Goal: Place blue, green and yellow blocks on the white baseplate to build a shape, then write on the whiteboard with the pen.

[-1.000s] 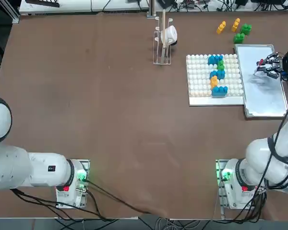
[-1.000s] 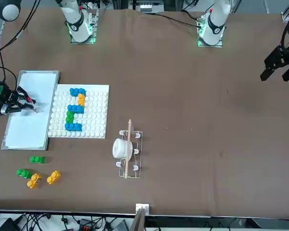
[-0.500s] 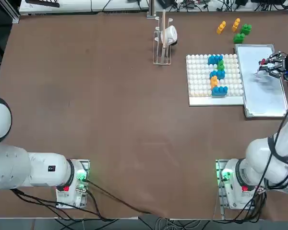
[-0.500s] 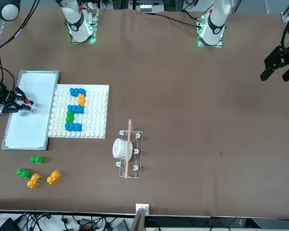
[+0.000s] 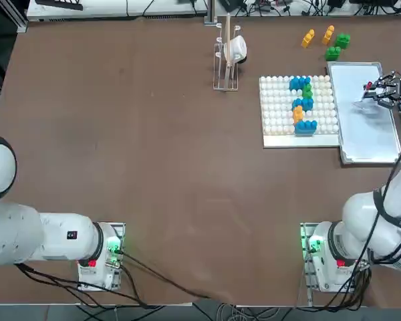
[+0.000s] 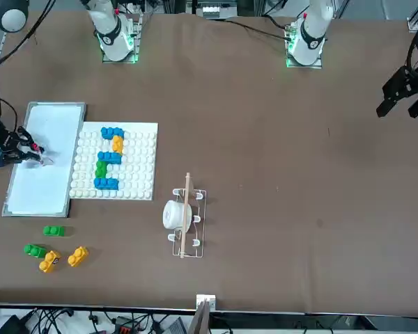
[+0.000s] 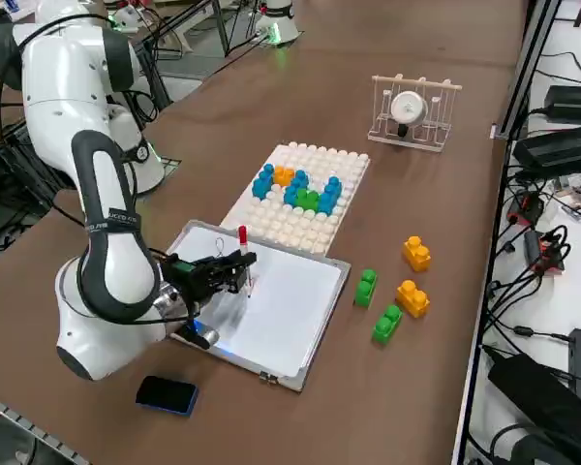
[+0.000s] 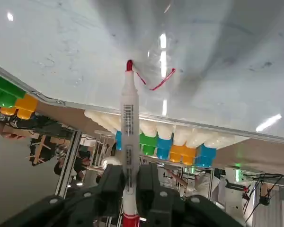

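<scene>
The right gripper (image 8: 129, 189) clamps a slim, light, rigid white plastic marker pen (image 8: 128, 132) mid-barrel, tip on the smooth silver-framed whiteboard (image 8: 217, 42).

My right arm reaches out low over the table's far right side, forearm roughly level, wrist bent so the right gripper (image 7: 234, 274) points across and slightly downward. I see its fingers (image 8: 149, 187) clamped tight together on a slim shaft between them.
</scene>
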Motion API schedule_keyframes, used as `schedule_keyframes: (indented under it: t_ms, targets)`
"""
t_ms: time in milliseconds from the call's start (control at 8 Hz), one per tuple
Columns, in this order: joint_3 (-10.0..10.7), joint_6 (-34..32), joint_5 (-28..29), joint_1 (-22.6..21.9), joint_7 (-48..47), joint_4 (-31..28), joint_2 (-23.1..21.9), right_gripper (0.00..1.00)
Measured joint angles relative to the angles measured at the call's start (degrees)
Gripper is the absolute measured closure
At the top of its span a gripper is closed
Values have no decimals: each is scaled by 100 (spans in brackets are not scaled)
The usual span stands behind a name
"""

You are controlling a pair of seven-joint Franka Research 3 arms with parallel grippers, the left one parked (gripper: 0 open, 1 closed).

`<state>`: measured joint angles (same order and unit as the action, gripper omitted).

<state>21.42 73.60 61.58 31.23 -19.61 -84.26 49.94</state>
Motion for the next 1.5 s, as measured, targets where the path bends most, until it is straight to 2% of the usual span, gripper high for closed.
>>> schedule_keyframes:
  t_ms: [1500]
  targets:
    - [-45,-110,346,-389,-27,-104,32,81]
